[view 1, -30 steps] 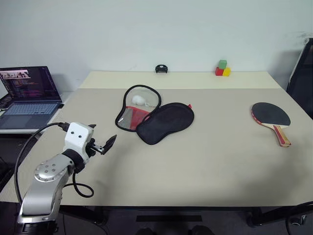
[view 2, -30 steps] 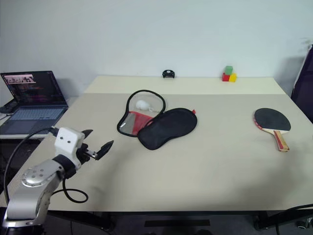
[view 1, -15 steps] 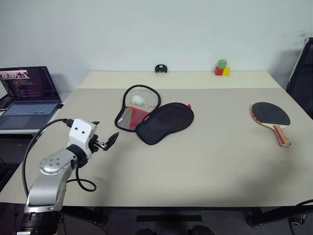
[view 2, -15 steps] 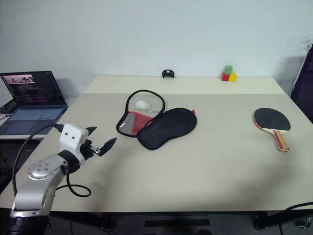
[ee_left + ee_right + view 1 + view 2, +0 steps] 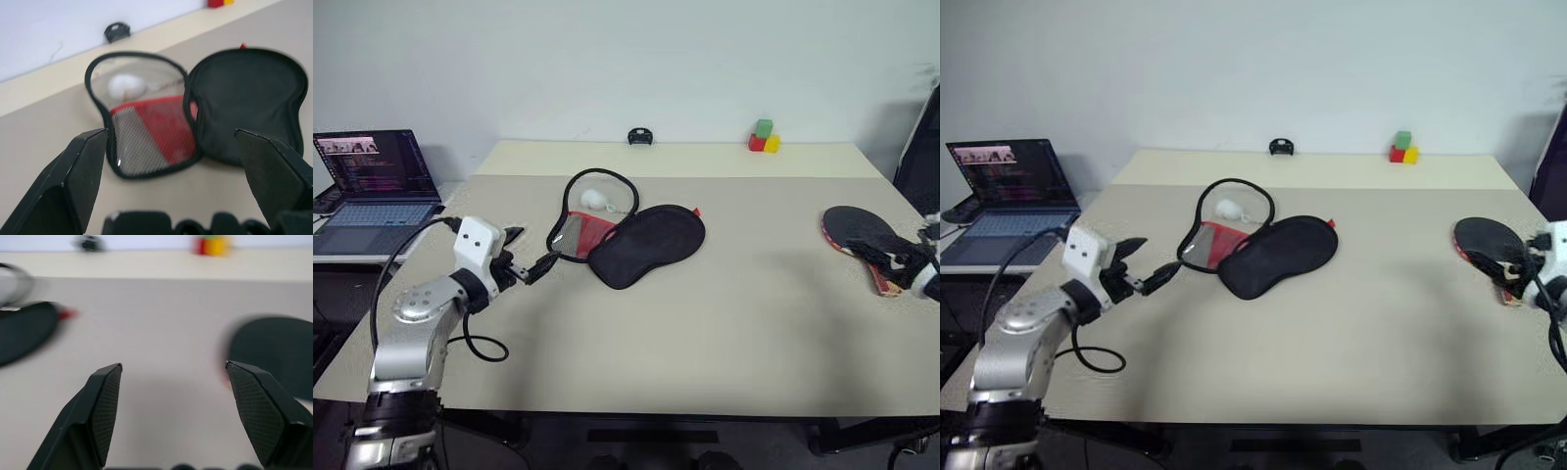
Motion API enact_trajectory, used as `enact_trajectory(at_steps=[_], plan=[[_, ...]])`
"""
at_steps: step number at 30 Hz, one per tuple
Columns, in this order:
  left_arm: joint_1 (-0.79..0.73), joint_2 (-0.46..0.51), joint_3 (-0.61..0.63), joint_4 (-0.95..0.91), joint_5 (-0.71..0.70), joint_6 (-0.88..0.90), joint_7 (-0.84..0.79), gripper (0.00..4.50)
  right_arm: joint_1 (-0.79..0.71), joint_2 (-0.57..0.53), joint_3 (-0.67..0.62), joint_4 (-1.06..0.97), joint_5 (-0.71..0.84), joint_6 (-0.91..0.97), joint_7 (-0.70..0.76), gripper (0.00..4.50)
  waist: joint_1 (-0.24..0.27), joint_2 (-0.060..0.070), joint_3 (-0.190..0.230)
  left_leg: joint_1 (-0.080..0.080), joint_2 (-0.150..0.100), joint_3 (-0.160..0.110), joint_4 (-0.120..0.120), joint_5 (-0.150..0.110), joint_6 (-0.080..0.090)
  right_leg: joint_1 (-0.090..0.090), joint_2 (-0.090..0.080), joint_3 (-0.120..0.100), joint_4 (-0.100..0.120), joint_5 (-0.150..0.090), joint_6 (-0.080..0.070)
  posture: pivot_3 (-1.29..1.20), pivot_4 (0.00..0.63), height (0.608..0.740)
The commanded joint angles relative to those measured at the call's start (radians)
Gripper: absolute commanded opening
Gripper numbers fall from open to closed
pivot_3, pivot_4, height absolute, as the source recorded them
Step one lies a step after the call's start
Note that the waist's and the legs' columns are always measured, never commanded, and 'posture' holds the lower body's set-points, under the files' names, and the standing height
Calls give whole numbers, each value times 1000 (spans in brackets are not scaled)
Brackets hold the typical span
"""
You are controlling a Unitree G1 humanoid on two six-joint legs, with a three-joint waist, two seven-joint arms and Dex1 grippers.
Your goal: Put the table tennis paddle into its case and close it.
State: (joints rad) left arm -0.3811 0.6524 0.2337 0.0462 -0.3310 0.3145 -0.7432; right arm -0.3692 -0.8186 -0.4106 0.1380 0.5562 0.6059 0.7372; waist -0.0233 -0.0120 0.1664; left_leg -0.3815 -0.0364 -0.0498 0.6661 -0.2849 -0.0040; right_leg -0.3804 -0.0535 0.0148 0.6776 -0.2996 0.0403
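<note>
The case lies unzipped in the middle of the table, its clear-and-mesh half (image 5: 592,211) spread out beside its black half (image 5: 648,245). My left gripper (image 5: 532,250) is open and level, just short of the mesh half's near edge, and it frames both halves (image 5: 146,132) in the left wrist view. The table tennis paddle (image 5: 855,227) rests flat near the table's right edge, black face up. My right gripper (image 5: 904,259) is open at the paddle's handle end and hides part of the handle. The paddle's face (image 5: 274,357) sits beyond one finger (image 5: 259,406).
An open laptop (image 5: 372,181) stands on a side surface at the left. Coloured blocks (image 5: 762,137) and a small black object (image 5: 639,136) sit at the table's far edge. A small white item (image 5: 592,200) lies inside the case's clear half. A dark chair (image 5: 922,147) is at the right.
My right gripper has swung in from the right edge to the paddle's handle. My left gripper has moved forward and up, closer to the case's mesh half. The case and paddle stay put.
</note>
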Motion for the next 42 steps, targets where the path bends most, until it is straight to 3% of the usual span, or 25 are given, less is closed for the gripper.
enact_trajectory(at_steps=[1, 12, 16, 17, 26, 33, 42], plan=[[-47, 10, -12, 2, -50, 9, -73, 4500, 3, 60, 56, -176, 67, 86, -21, 3678, -2, 0, 0, 0, 0, 0, 0, 0, 0, 0, 0, 0, 0, 0, 0, 0, 150, 740], [-116, 59, -45, 79, -96, 53, -257, 4500, -113, 317, 355, -260, 13, 176, -120, 3678, -6, 0, 0, -3, 0, 0, 0, 0, 0, -6, 0, 1, 2, 0, 0, 0, 150, 740], [-118, 68, -36, 91, -97, 51, -257, 4500, -173, 397, 429, -202, -25, 200, -158, 4483, -7, 0, 0, -3, -1, 0, 0, 0, 0, -7, 0, 1, 2, 0, 0, 0, 150, 740], [-115, 69, -35, 89, -98, 52, -255, 4500, -197, 419, 444, -171, -49, 200, -180, 4483, -8, 0, 0, -3, -1, 0, 0, 0, 0, -7, 0, 1, 2, 0, 0, 0, 150, 740], [-92, 79, -30, 51, -103, 70, -242, 4500, -380, 570, 437, 177, -176, 170, -332, 4483, -9, 0, 0, -4, -1, 0, -1, 1, -2, -9, 0, 1, 3, 0, 0, 0, 150, 740], [-84, 85, -31, 31, -104, 84, -240, 4500, -488, 654, 402, 407, -212, 90, -344, 4483, -12, 0, 0, -3, -1, 0, -2, 2, -4, -9, 0, 2, 3, 0, 0, 0, 150, 740], [-72, 83, -25, 13, -107, 94, -228, 4500, -593, 756, 342, 547, -206, 70, -348, 4483, -26, 0, 0, -3, -1, 0, -2, 2, -4, -9, 0, 2, 4, 0, 0, 0, 150, 740]])
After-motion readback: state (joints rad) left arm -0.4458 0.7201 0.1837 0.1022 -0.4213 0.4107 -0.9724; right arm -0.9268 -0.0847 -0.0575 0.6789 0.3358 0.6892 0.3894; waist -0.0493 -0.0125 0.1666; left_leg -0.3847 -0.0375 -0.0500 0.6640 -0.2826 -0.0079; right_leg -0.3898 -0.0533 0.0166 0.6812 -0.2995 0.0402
